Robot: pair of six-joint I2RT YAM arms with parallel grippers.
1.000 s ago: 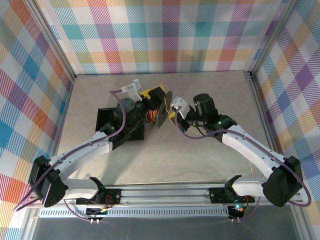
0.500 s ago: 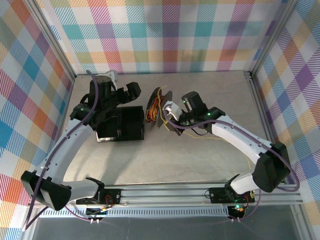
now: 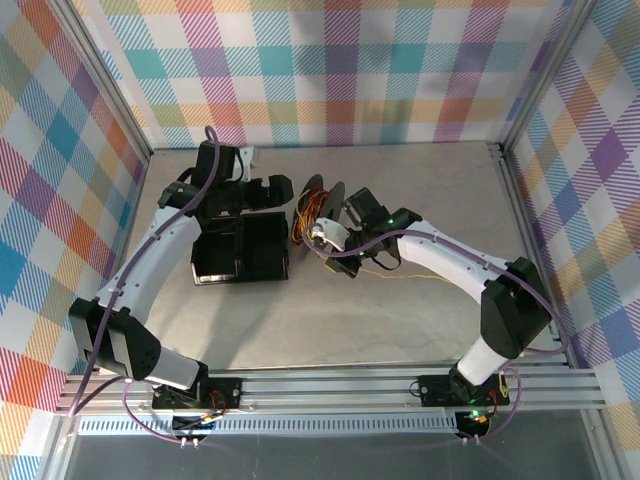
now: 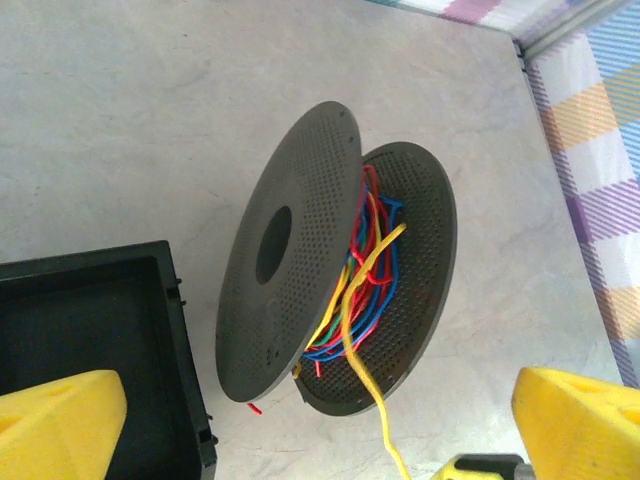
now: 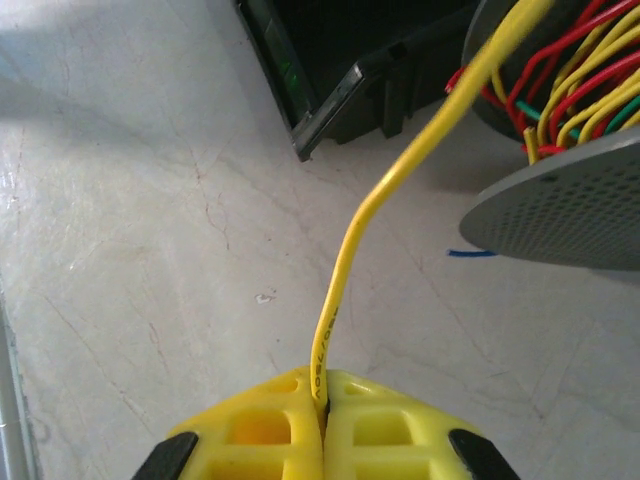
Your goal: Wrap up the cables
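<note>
A dark grey spool [image 4: 300, 290] of two perforated discs stands on edge on the table, also seen from above [image 3: 318, 208]. Red, yellow, blue and green cables [image 4: 365, 270] lie loosely wound between the discs. One yellow cable [image 5: 345, 270] runs from the spool down into my right gripper [image 5: 322, 405], which is shut on it just in front of the spool [image 3: 318, 240]. My left gripper [image 4: 320, 440] is open wide, left of the spool [image 3: 272, 192], facing it with nothing between its fingertips [image 4: 60, 420].
A black open box [image 3: 240, 250] sits left of the spool, its corner close to my right gripper [image 5: 360, 70]. A loose length of yellow cable [image 3: 420, 272] trails on the table to the right. A short blue wire scrap [image 5: 470, 253] lies by the spool.
My left arm has swung from over the box and spool to the back left, and its gripper now stands open beside the spool. My right gripper has moved left with the yellow cable.
</note>
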